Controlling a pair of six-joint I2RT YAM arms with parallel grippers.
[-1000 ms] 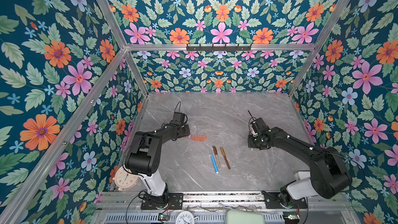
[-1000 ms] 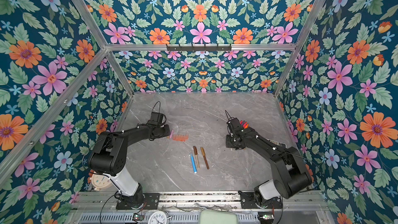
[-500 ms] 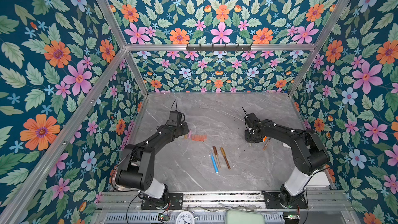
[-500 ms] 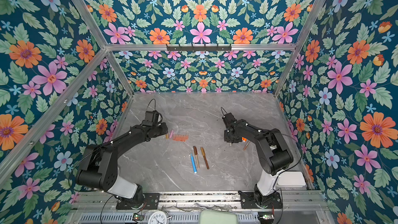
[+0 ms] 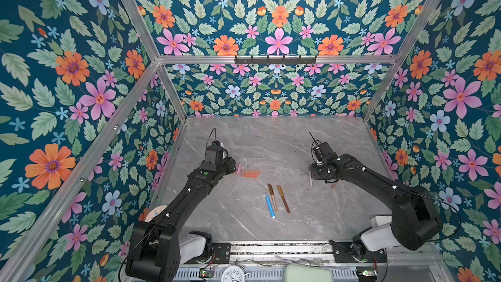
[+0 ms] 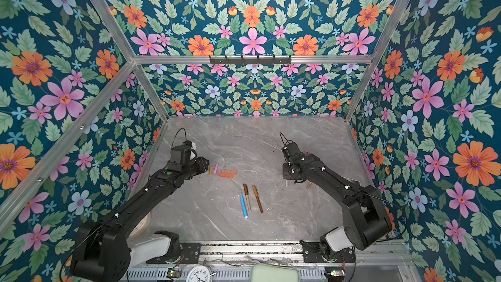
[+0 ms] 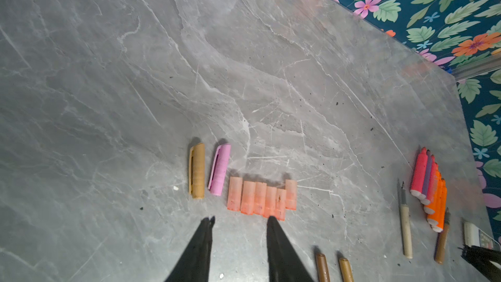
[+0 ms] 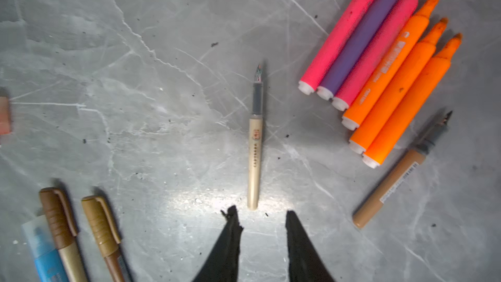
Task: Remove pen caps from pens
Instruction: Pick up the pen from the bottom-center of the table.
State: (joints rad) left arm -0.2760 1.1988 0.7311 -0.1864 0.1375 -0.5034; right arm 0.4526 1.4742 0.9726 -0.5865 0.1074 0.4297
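Observation:
My left gripper is open and empty, just short of a row of orange-red pen caps with a pink cap and a tan cap beside it. My right gripper is open, and an uncapped cream pen lies just beyond its tips. Several uncapped pink, purple and orange pens and an uncapped brown pen lie near it. A blue pen, a gold pen and a brown pen, all capped, lie mid-table.
A white remote lies past the uncapped pens near the right wall. A clock and a pale green object sit at the front rail. Another clock shows under the left arm. Floral walls enclose the grey table.
My right gripper's jaws have parted, and the cream pen now lies on the table in front of them. My left gripper has risen.

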